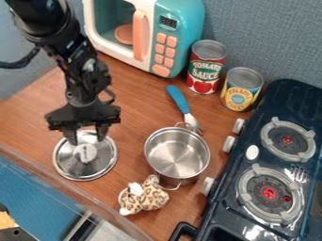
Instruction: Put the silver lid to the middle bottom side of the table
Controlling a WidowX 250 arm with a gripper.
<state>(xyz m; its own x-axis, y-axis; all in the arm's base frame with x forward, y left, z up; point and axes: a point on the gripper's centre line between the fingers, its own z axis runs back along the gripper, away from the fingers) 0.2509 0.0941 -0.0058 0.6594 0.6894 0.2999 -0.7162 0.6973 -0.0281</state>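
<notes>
At the left of the wooden table (pixel 135 106), we locate the silver lid (pixel 95 168), lying flat with its knob (pixel 85 153) upward. Over it, we find the gripper (pixel 86 138) pointing down, its two fingers spaced apart near the knob. Right of the lid, we identify the steel pot (pixel 177 153); beside the pot's lower handle, the leopard-print plush (pixel 146 196). Along the right side, we note the stove (pixel 232 181).

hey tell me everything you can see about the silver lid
The silver lid is round, shiny and metallic-looking, with a pale knob at its centre. It lies flat, knob up, on the wooden table, left of the pot in the view. The gripper is over its far part, fingers apart; whether they touch it is unclear.
</notes>
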